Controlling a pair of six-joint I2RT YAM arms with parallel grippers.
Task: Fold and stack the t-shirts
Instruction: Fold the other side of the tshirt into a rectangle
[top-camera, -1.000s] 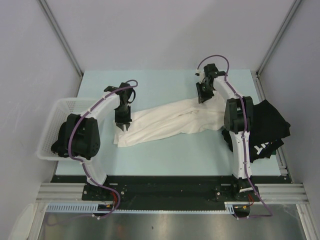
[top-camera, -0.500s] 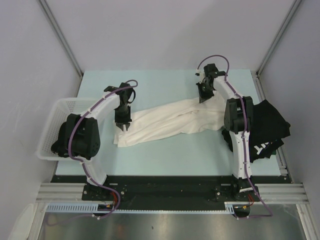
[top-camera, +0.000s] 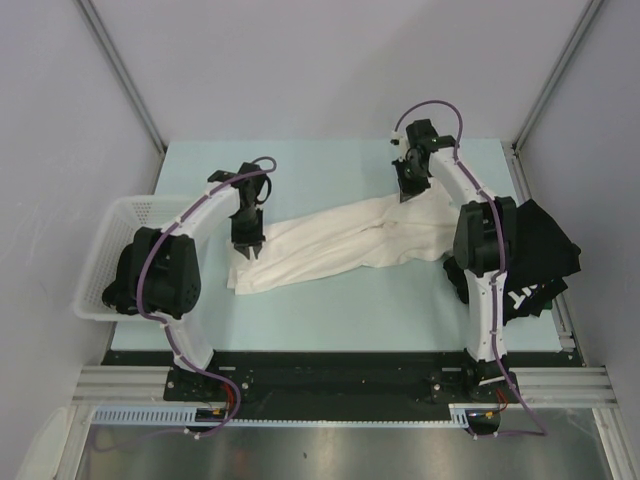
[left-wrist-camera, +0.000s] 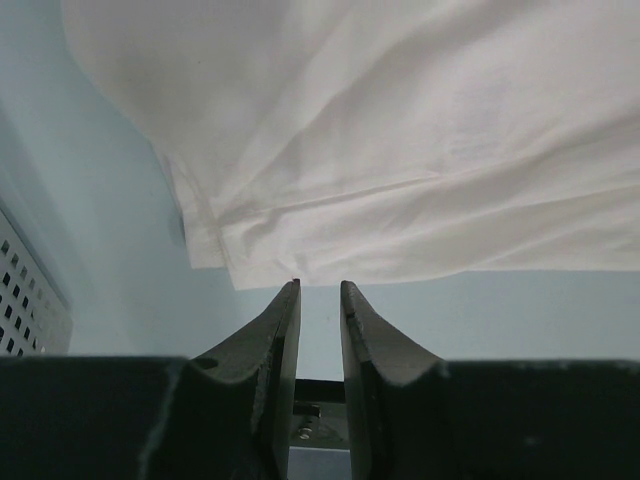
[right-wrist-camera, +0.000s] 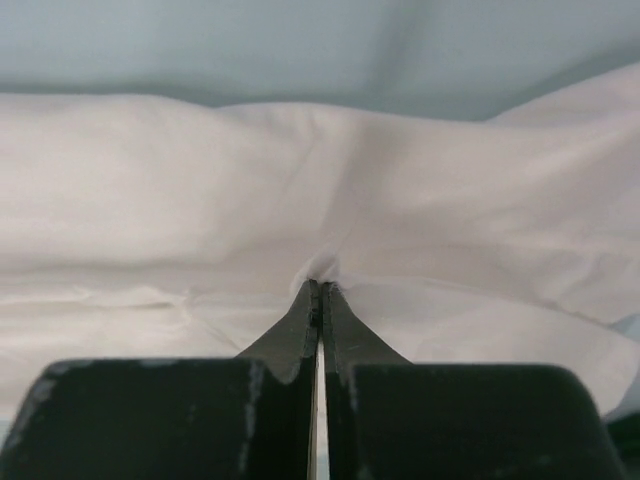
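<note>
A cream-white t-shirt (top-camera: 340, 243) lies stretched in a long crumpled band across the middle of the table. My left gripper (top-camera: 247, 251) hovers at the shirt's left end. In the left wrist view this gripper (left-wrist-camera: 319, 285) is open by a narrow gap, its tips just short of the cloth edge (left-wrist-camera: 300, 270), with only bare table between them. My right gripper (top-camera: 407, 193) is at the shirt's far right end. In the right wrist view this gripper (right-wrist-camera: 321, 283) is shut on a small pinch of the cream cloth (right-wrist-camera: 200, 190). Black t-shirts (top-camera: 545, 250) lie heaped at the table's right edge.
A white mesh basket (top-camera: 118, 225) stands at the left edge of the table, behind the left arm's elbow. The light blue table top (top-camera: 330, 170) shows beyond and in front of the shirt. Grey walls close in on both sides.
My right gripper has closed on the cream shirt's far right end and shifted slightly towards the back. The left gripper has stayed in place.
</note>
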